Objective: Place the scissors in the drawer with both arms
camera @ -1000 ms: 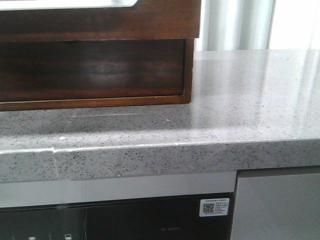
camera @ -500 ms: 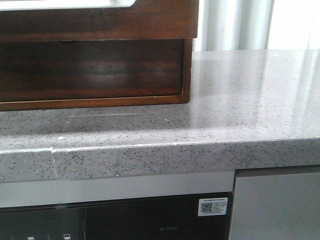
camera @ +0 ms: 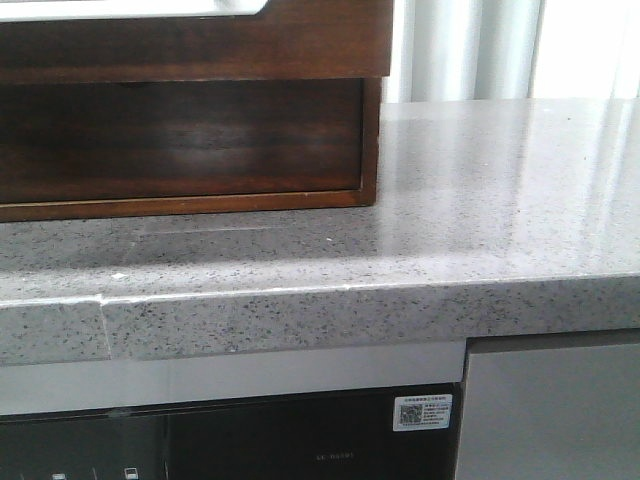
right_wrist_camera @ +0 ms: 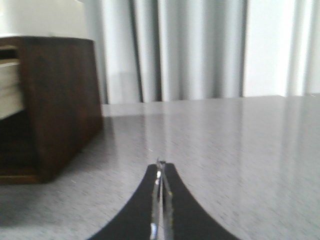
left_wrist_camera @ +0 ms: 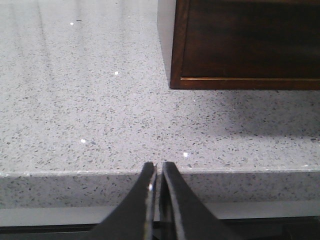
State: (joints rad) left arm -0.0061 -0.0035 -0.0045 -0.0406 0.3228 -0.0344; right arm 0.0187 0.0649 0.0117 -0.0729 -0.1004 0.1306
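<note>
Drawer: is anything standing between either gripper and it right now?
Nothing visible does. The speckled counter between the left gripper and the wooden cabinet is bare, as is that before the right gripper. Both are shut and empty. No scissors show.

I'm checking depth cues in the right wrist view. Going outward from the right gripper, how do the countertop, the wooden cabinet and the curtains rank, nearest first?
1. The countertop, directly beneath the shut right gripper.
2. The wooden cabinet, standing on the countertop off to one side.
3. The curtains, behind the counter's far edge.
</note>
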